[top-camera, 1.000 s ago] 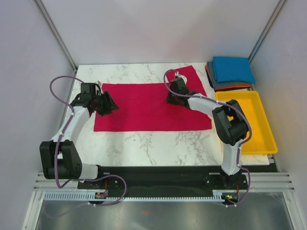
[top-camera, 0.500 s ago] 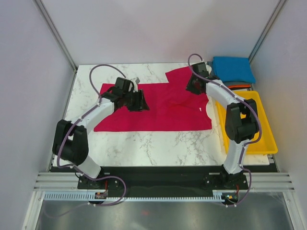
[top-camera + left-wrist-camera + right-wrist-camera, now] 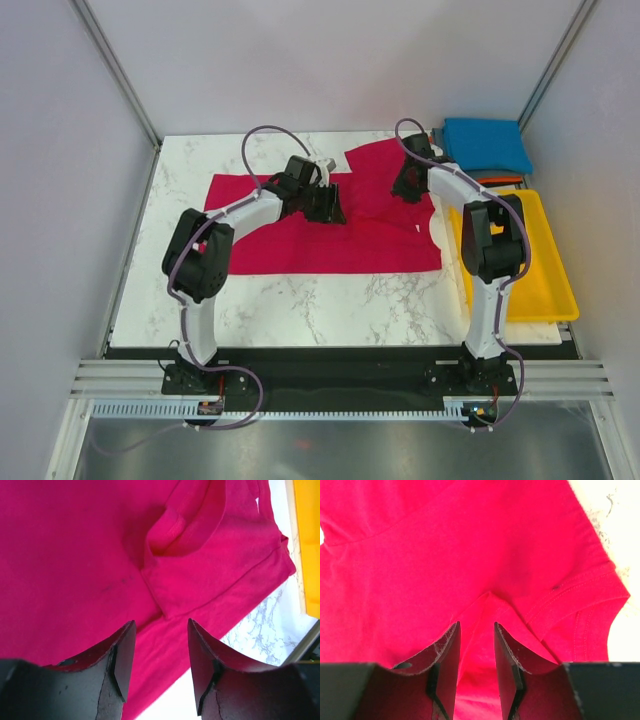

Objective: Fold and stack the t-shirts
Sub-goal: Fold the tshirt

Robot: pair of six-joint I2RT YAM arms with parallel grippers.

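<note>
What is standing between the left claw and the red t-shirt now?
Nothing visible. The left claw hangs right above the red t-shirt, jaws apart with red cloth and a patch of white table showing between them. No other thing lies on that part of the shirt; the right claw works at its far right corner.

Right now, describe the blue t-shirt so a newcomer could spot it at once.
Start from the yellow tray at the right edge of the marble table. Just beyond its far end sits a small stack of folded shirts. The blue t-shirt is the top one, a bright blue rectangle over grey and orange layers, unlike the red shirt lying spread out.
</note>
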